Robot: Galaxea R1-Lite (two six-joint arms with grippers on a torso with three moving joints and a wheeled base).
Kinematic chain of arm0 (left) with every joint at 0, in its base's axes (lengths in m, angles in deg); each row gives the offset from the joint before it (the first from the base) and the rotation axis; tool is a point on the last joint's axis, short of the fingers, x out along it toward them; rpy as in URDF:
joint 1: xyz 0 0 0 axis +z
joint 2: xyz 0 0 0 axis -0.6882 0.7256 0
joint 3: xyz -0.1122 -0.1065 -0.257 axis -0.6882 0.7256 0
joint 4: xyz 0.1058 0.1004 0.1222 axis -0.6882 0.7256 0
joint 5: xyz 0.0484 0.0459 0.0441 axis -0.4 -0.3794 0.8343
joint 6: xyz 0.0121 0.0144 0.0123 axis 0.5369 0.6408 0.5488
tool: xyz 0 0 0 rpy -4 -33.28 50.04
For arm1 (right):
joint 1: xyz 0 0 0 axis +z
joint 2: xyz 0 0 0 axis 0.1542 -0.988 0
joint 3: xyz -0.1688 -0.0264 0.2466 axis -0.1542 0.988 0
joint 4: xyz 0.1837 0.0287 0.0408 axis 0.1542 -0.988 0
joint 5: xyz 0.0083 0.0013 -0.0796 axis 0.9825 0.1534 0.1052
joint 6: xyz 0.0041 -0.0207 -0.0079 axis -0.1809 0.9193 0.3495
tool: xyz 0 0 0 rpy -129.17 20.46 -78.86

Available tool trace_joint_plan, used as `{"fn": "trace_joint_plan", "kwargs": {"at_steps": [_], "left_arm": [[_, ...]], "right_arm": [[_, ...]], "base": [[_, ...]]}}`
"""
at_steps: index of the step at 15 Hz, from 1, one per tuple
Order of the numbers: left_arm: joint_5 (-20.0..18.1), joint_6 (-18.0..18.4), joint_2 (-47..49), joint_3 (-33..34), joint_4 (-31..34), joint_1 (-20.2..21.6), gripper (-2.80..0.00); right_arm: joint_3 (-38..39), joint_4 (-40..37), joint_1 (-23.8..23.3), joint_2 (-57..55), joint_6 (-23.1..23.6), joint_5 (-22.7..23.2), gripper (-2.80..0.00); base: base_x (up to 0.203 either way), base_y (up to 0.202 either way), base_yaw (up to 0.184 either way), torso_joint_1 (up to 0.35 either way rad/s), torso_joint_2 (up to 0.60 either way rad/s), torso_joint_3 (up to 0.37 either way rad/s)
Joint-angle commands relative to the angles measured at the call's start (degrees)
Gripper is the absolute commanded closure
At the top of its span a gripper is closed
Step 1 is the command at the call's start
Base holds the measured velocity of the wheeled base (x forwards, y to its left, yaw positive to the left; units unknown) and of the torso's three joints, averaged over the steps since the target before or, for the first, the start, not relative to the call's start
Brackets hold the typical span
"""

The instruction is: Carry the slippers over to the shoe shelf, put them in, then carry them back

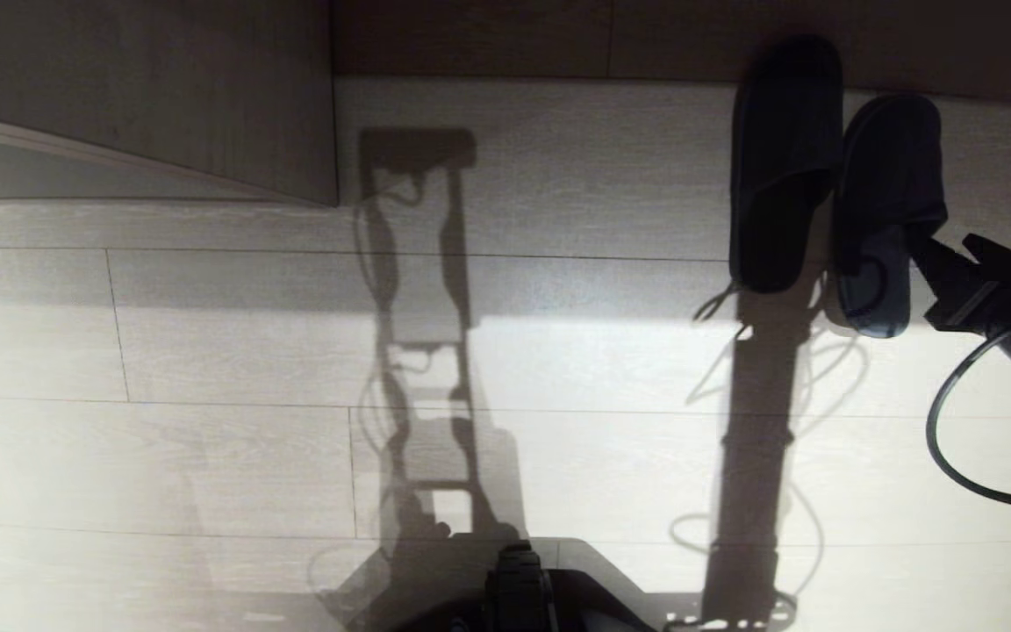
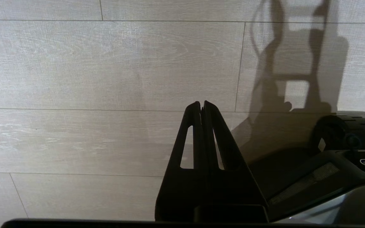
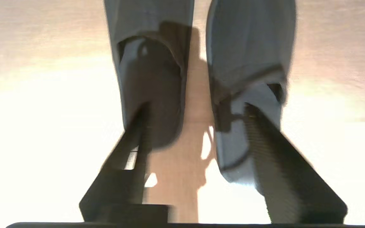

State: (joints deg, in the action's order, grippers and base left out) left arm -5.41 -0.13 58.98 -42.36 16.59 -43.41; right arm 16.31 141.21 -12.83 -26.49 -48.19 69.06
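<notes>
The robot's dark base sits nearest, at the bottom of the head view. Beside it the left gripper hangs parked over the pale plank floor, its fingers pressed together with nothing between. Farther out on the right, the right gripper reaches low to the slippers, which lie side by side on the floor. Its fingers are spread apart, one over each slipper's heel end. Just beyond the toes runs the darker wood edge of the shoe shelf.
</notes>
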Motion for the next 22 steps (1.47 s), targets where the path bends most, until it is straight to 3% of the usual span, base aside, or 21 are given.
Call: {"fn": "trace_joint_plan", "kwargs": {"at_steps": [1, 7, 13, 19, 22], "left_arm": [[0.01, -0.02, -0.02, 0.00, -0.09, 0.01, 0.00], [0.01, 0.07, -0.02, 0.00, -0.09, 0.01, 0.00], [0.01, -0.02, -0.02, 0.00, 0.00, 0.01, 0.00], [0.01, -0.02, -0.02, 0.00, 0.00, 0.01, 0.00], [0.01, -0.02, -0.02, 0.00, 0.00, 0.01, 0.00]], "right_arm": [[3.03, -0.57, 0.30, 6.09, 0.29, -0.10, 0.00], [12.34, -10.71, 3.60, 20.88, 2.84, -1.13, 0.00], [19.07, -21.95, 7.94, 38.80, 7.40, -6.74, 0.00], [24.41, -42.46, 8.54, 62.32, 8.98, -7.28, 0.00], [27.89, -49.60, 7.12, 68.37, 9.00, -6.94, 0.00]], "base": [[0.000, 0.000, 0.000, 0.000, 0.00, 0.000], [0.000, 0.000, 0.000, 0.000, 0.00, 0.000], [0.000, 0.000, 0.000, 0.000, 0.00, 0.000], [0.000, 0.000, 0.000, 0.000, 0.00, 0.000], [0.000, 0.000, 0.000, 0.000, 0.00, 0.000]]}}
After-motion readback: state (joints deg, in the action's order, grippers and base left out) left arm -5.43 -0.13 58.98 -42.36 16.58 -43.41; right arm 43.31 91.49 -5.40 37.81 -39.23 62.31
